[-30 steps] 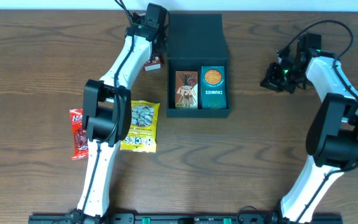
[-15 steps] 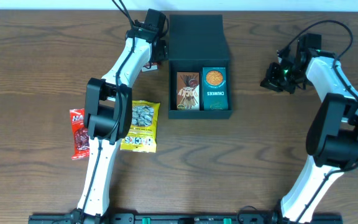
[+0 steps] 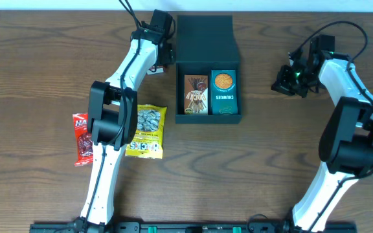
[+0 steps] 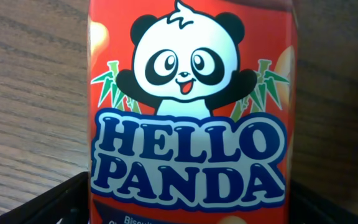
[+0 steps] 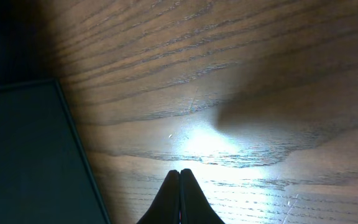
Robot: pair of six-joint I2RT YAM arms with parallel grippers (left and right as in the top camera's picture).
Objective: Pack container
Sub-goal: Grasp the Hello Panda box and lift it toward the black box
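so in the last second the left hand (image 3: 164, 50) has crept a bit closer to the container (image 3: 209, 118), and it's just starting to close around the Hello Panda pack (image 4: 188, 124), which fills its wrist cam. The box nudged slightly right too. I'd guess the pick-up comes next. Right hand (image 5: 179, 177) is pressed together, parked off to the side. The container sits top-centre on the tabletop (image 3: 44, 65), dark matte, flap lid folded back, with a brown snack pack (image 3: 195, 94) and teal carton (image 3: 223, 92) side by side inside
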